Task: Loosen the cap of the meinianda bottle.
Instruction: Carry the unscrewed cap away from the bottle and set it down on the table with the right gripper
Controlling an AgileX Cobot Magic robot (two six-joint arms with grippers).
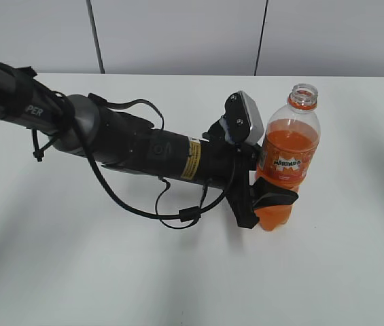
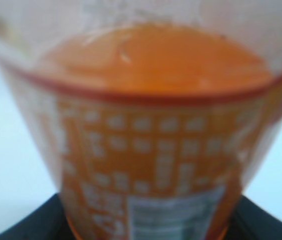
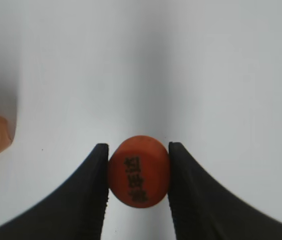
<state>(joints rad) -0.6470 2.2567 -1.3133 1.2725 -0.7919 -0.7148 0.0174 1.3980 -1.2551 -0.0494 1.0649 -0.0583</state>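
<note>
The bottle [image 1: 285, 159] is stood upright on the white table [image 1: 76, 272], right of the middle and nearer the far edge. It is clamped low on its body by the left hand [image 1: 271, 197], presumably so that it cannot turn or tip while its top is worked. Its neck is seen open, with no cap on it. "MIRINDA" can be read on the orange label; in the left wrist view only blurred white print and a pale panel are made out. The cap [image 3: 139, 170] is pinched between the fingers [image 3: 93, 200] of the right hand [image 3: 139, 172], off the bottle and over bare table. Dark characters are printed on it, too unclear to be read.
</note>
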